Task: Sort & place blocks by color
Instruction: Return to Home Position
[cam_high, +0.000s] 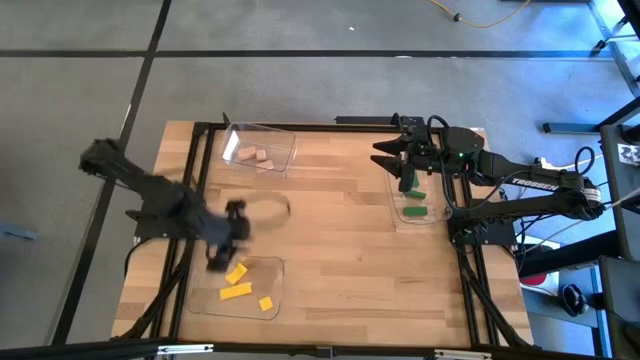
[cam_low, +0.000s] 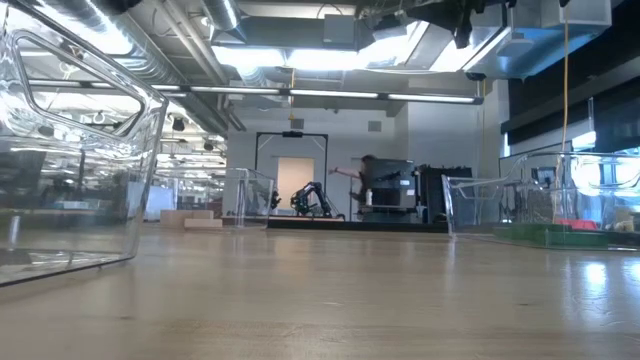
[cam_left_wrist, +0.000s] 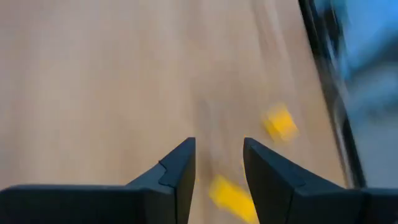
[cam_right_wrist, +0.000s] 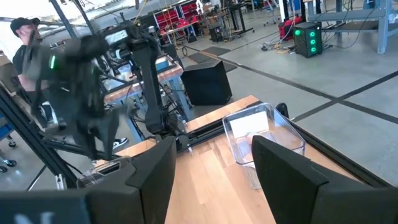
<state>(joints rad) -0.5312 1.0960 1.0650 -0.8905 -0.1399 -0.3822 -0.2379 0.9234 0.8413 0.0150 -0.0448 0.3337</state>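
Sorting looks complete. High view: yellow blocks (cam_high: 238, 284) lie in a clear tray (cam_high: 283, 265) just beside the left end effector (cam_high: 222, 243), green blocks (cam_high: 414, 207) close by the right end effector (cam_high: 397, 163), and tan blocks (cam_high: 260, 155) well beyond the left one. Low view: you see no loose piece on the tabletop (cam_low: 320, 300). Left wrist view: fingers parted, empty, poised above yellow. Right wrist view: fingers wide, empty, arm high. You likely have only homing left.

There's the right gripper (cam_right_wrist: 211, 155), fingers spread wide over the wooden table (cam_right_wrist: 214, 186). Past them a clear tray (cam_right_wrist: 264, 134) sits near the far corner, the left arm (cam_right_wrist: 93, 87) looms beyond, and a person (cam_right_wrist: 22, 43) stands behind.
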